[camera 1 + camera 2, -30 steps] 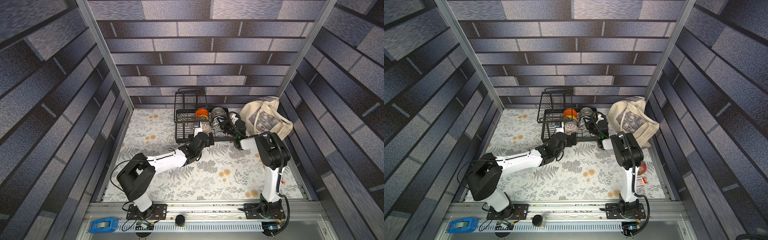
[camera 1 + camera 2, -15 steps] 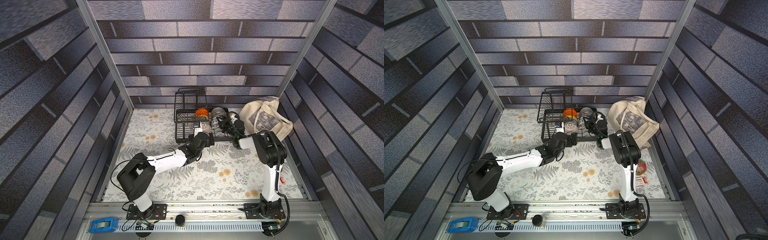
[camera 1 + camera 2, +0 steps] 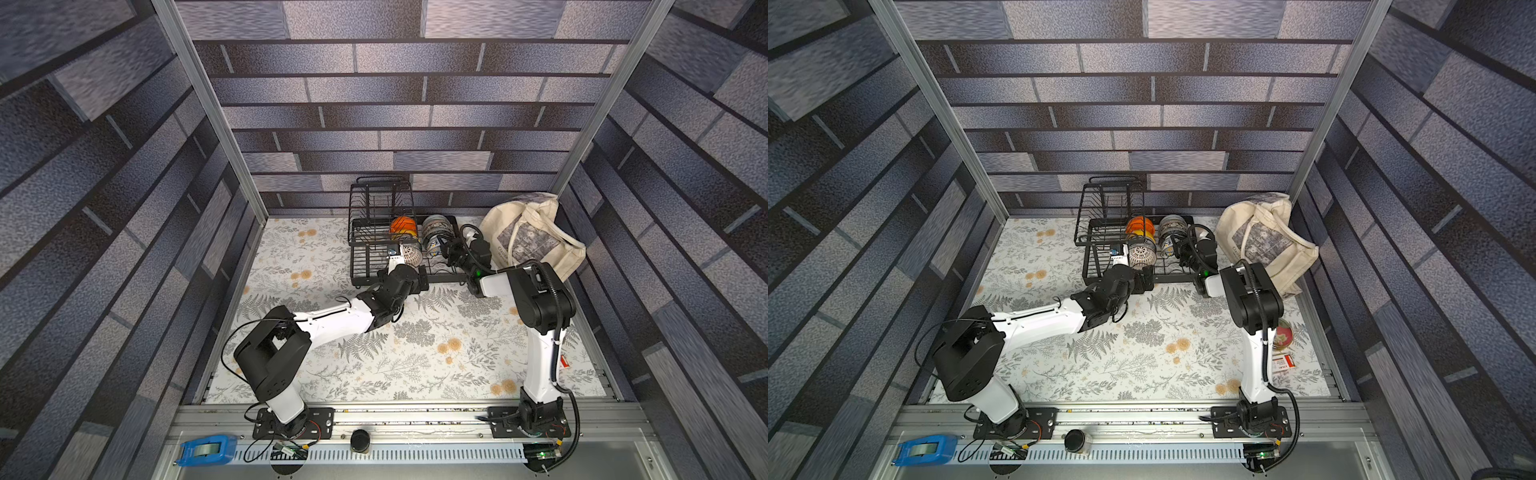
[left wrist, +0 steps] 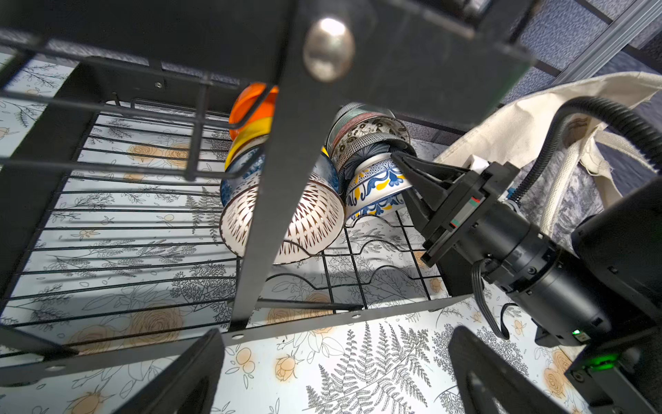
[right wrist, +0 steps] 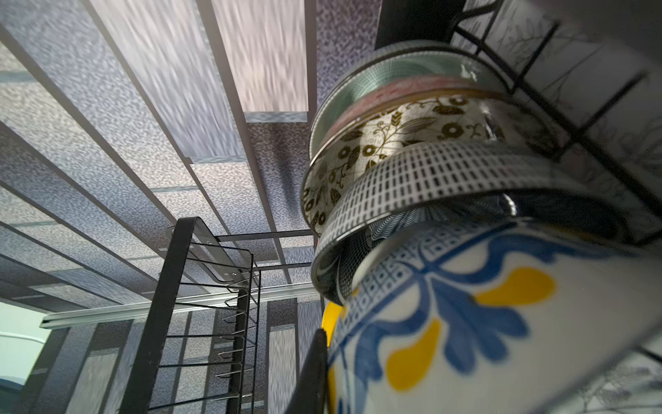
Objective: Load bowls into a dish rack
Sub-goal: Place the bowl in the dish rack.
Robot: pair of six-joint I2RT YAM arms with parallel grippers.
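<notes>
Black wire two-tier dish rack (image 4: 283, 161) stands directly ahead of both grippers. A cream canvas tote bag (image 3: 528, 237) lies just to the right of the right gripper (image 4: 399, 175). Two rows of small round bowls stand on edge among the rack's curved dividers. In the row ahead of the left gripper (image 4: 335, 335), the glossy orange bowl (image 4: 247, 104) is farthest and the white bowl with dark dashes (image 4: 308, 222) nearest. Left jaws are spread wide and empty, just short of the rack's near rail. Right jaws are pressed nearly together, apparently pinching the rim of the blue-and-yellow patterned white bowl (image 4: 376, 190). This bowl sits at the near end of the other row, nested against a dark bowl (image 4: 374, 153) and a black-and-white lattice bowl (image 5: 430, 179). Judgement: placing this bowl is the step in hand, late in the task, since no bowl clearly shows outside the rack. The next move calls for a release, then a straight retreat clear of wires and rim. Unclear: the right wrist view shows one finger (image 5: 311, 362) only, and the bowl's footing on the dividers is hidden. A red round object (image 3: 1283, 334) beside the right arm (image 3: 1250, 299) is cut off and unidentifiable.
</notes>
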